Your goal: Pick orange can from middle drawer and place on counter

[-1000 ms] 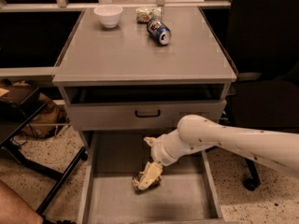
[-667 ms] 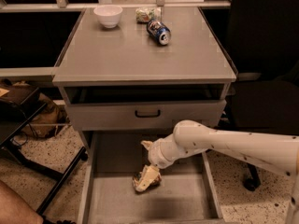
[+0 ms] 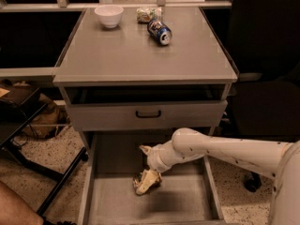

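Observation:
The orange can [image 3: 140, 185] lies on its side on the floor of the open middle drawer [image 3: 183, 201], left of centre. My gripper [image 3: 147, 165] is inside the drawer, right over the can, reaching in from the right on the white arm [image 3: 220, 149]. It is open: one finger [image 3: 144, 150] points up and to the left, the other finger [image 3: 152, 176] lies against the top of the can. The counter [image 3: 136, 55] is the grey cabinet top above the drawers.
On the counter stand a white bowl [image 3: 109, 15], a pale green-white packet [image 3: 147, 14] and a blue can [image 3: 160, 32] on its side. The top drawer front [image 3: 148, 114] with a black handle juts out slightly. A black chair [image 3: 267, 78] is at right, black stand legs [image 3: 61, 184] at left.
My gripper has moved down in the drawer, right over the can. The can has not moved.

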